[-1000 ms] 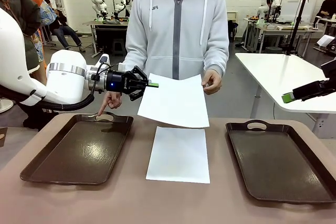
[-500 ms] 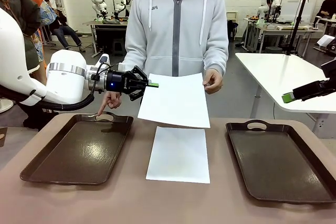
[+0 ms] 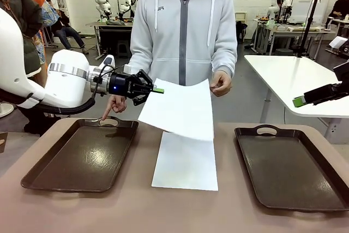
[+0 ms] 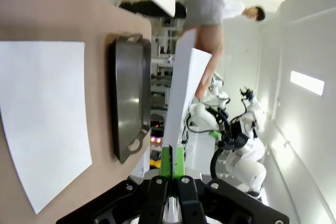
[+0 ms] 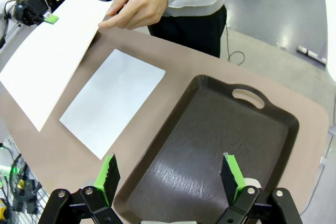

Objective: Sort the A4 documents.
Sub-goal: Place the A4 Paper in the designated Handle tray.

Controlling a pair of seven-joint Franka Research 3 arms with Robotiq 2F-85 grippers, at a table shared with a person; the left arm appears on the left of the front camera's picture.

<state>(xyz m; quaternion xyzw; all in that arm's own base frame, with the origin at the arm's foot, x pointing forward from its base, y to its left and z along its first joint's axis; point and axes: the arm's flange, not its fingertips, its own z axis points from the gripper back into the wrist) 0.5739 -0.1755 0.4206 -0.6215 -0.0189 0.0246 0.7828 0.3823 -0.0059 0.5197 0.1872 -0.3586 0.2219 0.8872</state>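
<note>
White sheet (image 3: 177, 110) off the table, corner clamped in my left gripper (image 3: 157, 89), person's hand (image 3: 221, 84) at its far edge: handover | second sheet (image 3: 185, 162) flat between trays | person's other hand (image 3: 112, 105) points at left tray (image 3: 82, 159), likely destination | right gripper (image 5: 170, 174) spread, empty, over right tray (image 5: 210, 145)

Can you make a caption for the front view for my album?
The left end effector holds up one paper sheet; another sheet lies on the table.

White left arm (image 3: 32, 75), black hand (image 3: 157, 89), green pads (image 4: 166, 161), blue light (image 3: 119, 87)
</note>
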